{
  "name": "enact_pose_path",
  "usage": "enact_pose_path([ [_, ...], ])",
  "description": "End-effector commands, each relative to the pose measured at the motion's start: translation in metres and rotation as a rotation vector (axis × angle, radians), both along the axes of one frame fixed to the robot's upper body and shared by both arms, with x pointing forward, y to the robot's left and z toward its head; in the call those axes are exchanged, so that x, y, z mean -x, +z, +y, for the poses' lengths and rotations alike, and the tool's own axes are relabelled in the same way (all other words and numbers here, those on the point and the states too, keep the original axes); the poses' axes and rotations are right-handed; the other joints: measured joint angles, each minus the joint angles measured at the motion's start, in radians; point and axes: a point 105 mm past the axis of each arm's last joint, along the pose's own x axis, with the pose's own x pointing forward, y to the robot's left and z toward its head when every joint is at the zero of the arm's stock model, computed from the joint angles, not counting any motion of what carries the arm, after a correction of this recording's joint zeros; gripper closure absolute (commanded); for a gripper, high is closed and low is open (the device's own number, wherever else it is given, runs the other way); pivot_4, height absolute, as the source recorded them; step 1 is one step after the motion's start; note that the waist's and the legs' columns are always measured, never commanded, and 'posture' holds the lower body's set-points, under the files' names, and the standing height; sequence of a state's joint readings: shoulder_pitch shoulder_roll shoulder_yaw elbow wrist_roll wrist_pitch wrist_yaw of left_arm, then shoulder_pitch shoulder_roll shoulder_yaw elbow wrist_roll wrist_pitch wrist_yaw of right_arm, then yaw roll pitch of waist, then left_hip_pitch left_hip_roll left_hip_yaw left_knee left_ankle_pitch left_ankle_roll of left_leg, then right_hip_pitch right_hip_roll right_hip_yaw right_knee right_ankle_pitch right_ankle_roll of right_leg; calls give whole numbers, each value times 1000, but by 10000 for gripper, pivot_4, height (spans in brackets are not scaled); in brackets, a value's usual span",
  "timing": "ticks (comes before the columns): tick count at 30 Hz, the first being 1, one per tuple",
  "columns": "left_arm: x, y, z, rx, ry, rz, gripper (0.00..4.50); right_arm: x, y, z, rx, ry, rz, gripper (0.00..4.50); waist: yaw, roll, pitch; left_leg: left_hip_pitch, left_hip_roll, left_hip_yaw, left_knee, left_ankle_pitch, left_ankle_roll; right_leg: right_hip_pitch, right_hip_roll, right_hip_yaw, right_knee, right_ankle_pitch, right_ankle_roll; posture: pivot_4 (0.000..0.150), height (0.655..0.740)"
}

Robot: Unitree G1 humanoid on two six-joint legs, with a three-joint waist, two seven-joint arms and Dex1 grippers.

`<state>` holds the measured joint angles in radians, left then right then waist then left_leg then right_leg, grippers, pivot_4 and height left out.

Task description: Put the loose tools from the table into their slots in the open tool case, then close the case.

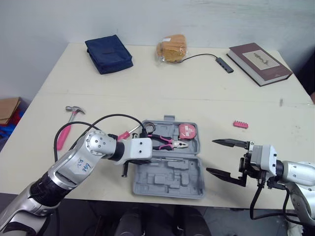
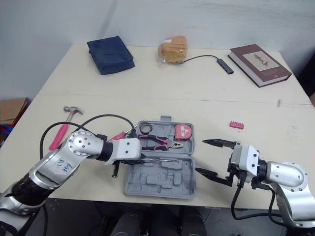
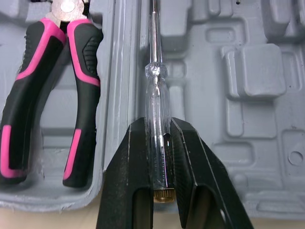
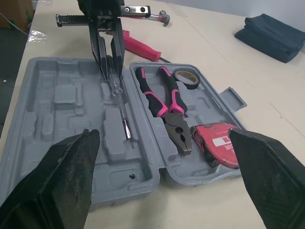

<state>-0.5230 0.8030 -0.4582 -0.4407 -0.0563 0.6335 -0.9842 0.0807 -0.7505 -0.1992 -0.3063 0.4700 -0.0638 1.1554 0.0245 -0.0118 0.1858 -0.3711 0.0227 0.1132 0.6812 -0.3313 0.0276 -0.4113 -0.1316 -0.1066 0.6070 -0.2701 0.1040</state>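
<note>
The grey tool case (image 1: 167, 189) lies open near the table's front edge. In its far half sit pink-handled pliers (image 1: 167, 143), a red tape measure (image 1: 187, 131) and a black tape roll (image 1: 149, 129). My left gripper (image 3: 159, 131) is shut on the clear handle of a tester screwdriver (image 3: 156, 90), which lies along the case's middle ridge with its shaft (image 1: 170, 159) pointing right. A pink-handled hammer (image 1: 66, 129) and a red screwdriver (image 1: 125, 133) lie on the table left of the case. My right gripper (image 1: 211, 156) stands open just right of the case, holding nothing.
A small pink bit holder (image 1: 240, 124) lies right of the case. At the table's far side are a blue pouch (image 1: 109, 53), a bagged bread (image 1: 172, 48), a USB hub (image 1: 224, 64) on a cable and a brown book (image 1: 259, 63).
</note>
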Motion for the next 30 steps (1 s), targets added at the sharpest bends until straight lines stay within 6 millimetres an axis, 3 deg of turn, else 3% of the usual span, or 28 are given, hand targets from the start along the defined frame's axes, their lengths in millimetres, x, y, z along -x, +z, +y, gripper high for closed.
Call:
enact_pose_path([
  [1,-4,2,-2,-24,-14,-38,44678,2,5,4,-6,18,-33,0,0,0,0,0,0,0,0,0,0,0,0,0,0,0,0,1500,7400],
  [13,-9,3,-10,-29,-55,-100,44678,3,4,7,-11,16,-30,0,1,0,0,0,0,0,1,0,0,1,0,0,1,0,0,1500,7400],
  [14,-8,4,-10,-21,-62,-105,35229,3,4,7,-11,17,-30,0,1,0,0,0,0,0,1,0,0,1,0,0,1,0,0,1500,7400],
  [15,-9,7,-12,-9,-74,-126,33142,3,4,7,-13,17,-29,0,1,0,0,0,0,0,1,0,0,1,0,0,1,0,0,1500,7400],
  [18,-8,20,-12,22,-107,-178,21246,4,4,8,-13,19,-26,0,0,0,0,0,0,0,1,0,0,1,0,0,1,0,0,1500,7400],
  [23,1,28,-3,33,-153,-177,21246,5,5,8,-12,21,-22,0,-3,0,0,0,1,0,1,0,0,0,0,0,1,0,0,1500,7400],
  [26,-1,44,-6,227,-161,-219,21246,5,4,7,-10,19,-16,0,-1,0,0,1,1,0,1,0,0,0,-1,0,1,0,0,1500,7400],
  [30,-4,52,-12,486,-107,-148,33946,5,3,9,-17,19,-11,0,1,0,0,0,1,0,2,0,0,1,-1,0,1,0,0,1500,7400],
])
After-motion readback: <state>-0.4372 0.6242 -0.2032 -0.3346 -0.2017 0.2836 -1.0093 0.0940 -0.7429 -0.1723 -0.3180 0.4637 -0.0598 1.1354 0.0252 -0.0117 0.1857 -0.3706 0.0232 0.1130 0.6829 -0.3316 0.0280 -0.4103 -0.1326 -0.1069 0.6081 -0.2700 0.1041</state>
